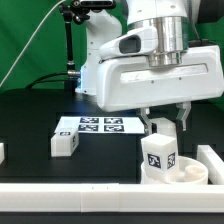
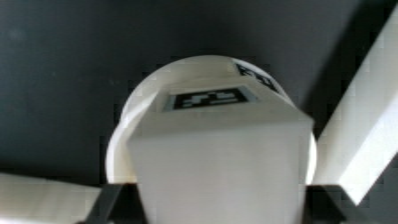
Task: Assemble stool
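Observation:
The white leg with a black-and-white tag stands upright on the round white seat at the exterior view's right. My gripper comes down over the top of another white leg behind it, one finger on each side. In the wrist view the leg fills the whole space between my two dark fingers, with its tag facing the camera, so the gripper is shut on it. A third leg lies loose on the black table to the exterior view's left.
The marker board lies flat behind the loose leg. A long white rail runs along the front edge, with another white rail piece at the right. A small white part shows at the left edge.

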